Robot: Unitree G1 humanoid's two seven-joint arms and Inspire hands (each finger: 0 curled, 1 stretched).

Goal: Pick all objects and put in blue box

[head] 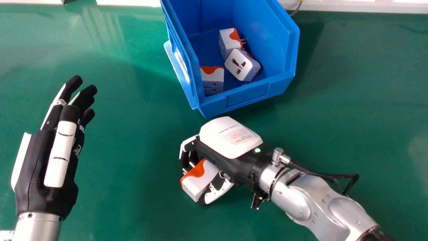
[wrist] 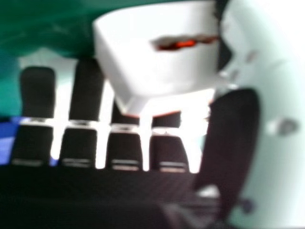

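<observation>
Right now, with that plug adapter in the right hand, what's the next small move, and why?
I'd probably lift the right hand slightly and ease it forward over the front wall of the blue box, keeping its grip. Its fingers and thumb hold the adapter short of that wall, so letting go here would likely miss the box, where three similar adapters already lie.

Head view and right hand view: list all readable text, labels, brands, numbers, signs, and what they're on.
Nothing can be read in either view.
Right hand: small print on its white back cover, too small to read.
White-and-orange plug adapter it grasps: no lettering I can make out.
Three adapters in the blue box: same.
</observation>
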